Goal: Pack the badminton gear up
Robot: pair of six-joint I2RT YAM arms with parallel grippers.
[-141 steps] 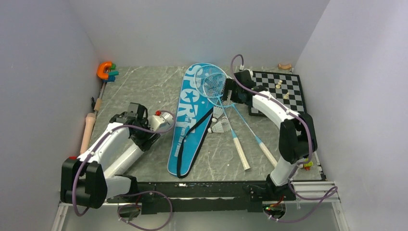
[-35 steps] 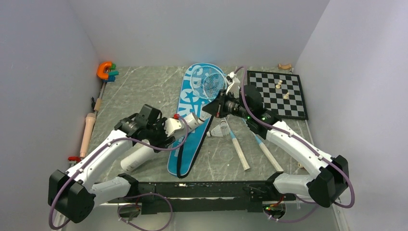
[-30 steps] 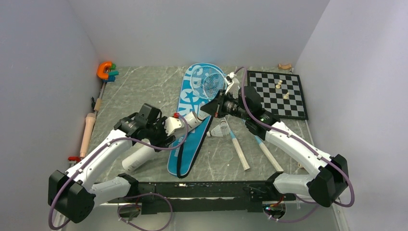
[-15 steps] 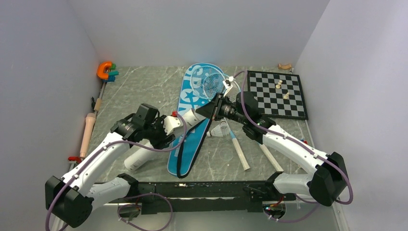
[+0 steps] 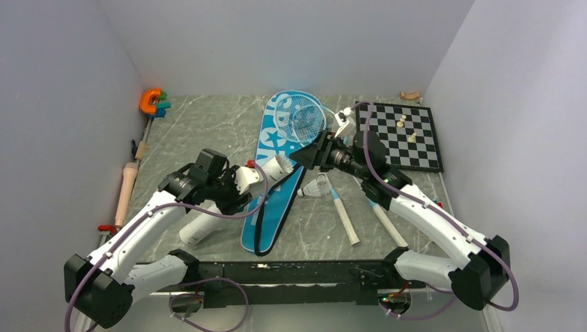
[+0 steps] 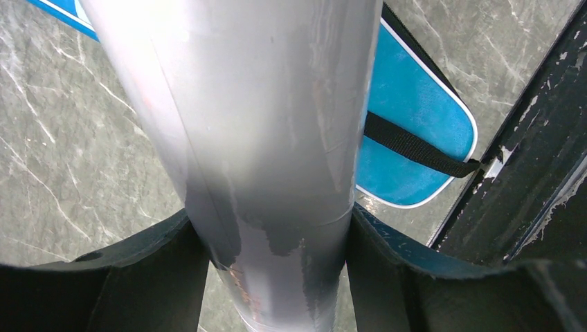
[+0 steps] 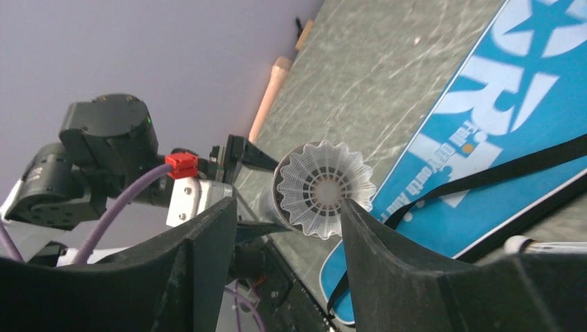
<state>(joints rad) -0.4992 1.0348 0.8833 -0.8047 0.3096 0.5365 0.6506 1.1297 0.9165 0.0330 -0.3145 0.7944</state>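
Observation:
My left gripper [image 5: 230,188] is shut on the long white tube [image 5: 197,225] and holds it slanted above the table; in the left wrist view the tube [image 6: 256,138] fills the space between the jaws. A white shuttlecock [image 5: 280,164] sits in the tube's open end, its skirt facing out [image 7: 324,189]. My right gripper [image 5: 315,158] is open and empty, just right of that end [image 7: 287,207]. A second shuttlecock [image 5: 320,184] lies on the table. The blue "SPORT" bag [image 5: 266,207] lies flat with two rackets [image 5: 308,117] crossed over its top.
The chessboard [image 5: 401,135] with a few pieces is at the back right. An orange C-shaped toy [image 5: 149,102] is at the back left. A wooden stick [image 5: 127,187] lies along the left wall. The racket handles [image 5: 346,221] reach toward the front edge.
My right gripper has opened and drawn back to the right from the tube's mouth, leaving the shuttlecock in the tube's end. My left gripper holds the tube as before.

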